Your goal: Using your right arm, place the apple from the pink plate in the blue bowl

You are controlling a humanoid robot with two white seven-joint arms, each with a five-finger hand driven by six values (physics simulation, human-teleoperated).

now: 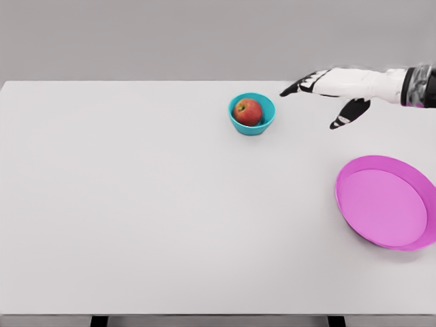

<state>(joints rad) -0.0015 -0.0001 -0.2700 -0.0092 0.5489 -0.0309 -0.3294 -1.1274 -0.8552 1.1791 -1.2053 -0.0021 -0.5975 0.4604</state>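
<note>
A red apple (248, 112) lies inside the blue bowl (264, 119) at the back middle of the white table. The pink plate (387, 202) sits near the right edge and holds nothing. My right hand (320, 99) hovers to the right of the bowl, apart from it, with fingers spread and the thumb hanging down; it holds nothing. Its white arm comes in from the upper right edge. My left arm does not show.
The white table (136, 204) spans the whole view, with its front edge along the bottom and two dark legs below it. A grey wall stands behind.
</note>
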